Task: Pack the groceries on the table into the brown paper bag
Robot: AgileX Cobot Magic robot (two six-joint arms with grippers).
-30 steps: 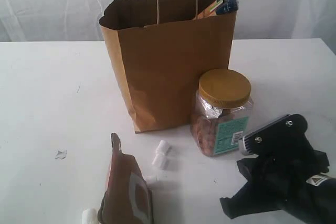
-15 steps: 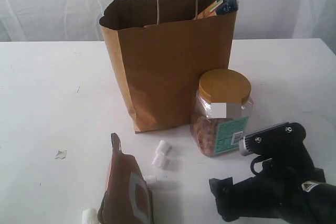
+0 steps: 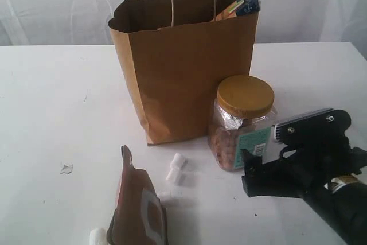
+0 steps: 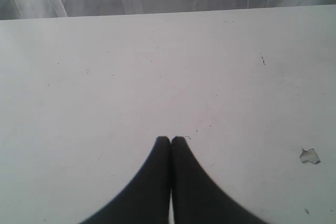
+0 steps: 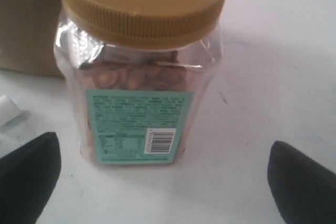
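Observation:
The brown paper bag (image 3: 183, 67) stands upright on the table (image 3: 51, 113), and the navy end of the spaghetti packet (image 3: 248, 2) pokes out of its top right corner. Just right of the bag stands a clear jar with a mustard lid (image 3: 243, 121) (image 5: 139, 66). My right gripper (image 3: 261, 154) (image 5: 163, 174) is open wide, level with the jar's lower half and just short of it, touching nothing. At the front left a brown-orange pouch (image 3: 137, 205) lies on the table. My left gripper (image 4: 170, 139) is shut and empty over bare tabletop (image 4: 157, 66); the exterior view does not show it.
Small white cylindrical bits (image 3: 176, 169) lie between the pouch and the jar, and another (image 3: 97, 236) sits by the pouch's front. A small pale scrap (image 3: 66, 168) (image 4: 310, 156) lies on the left. A white curtain hangs behind the table.
My right gripper has opened wide, risen and closed in on the jar from the front right. The jar, bag, pouch and left gripper have not moved.

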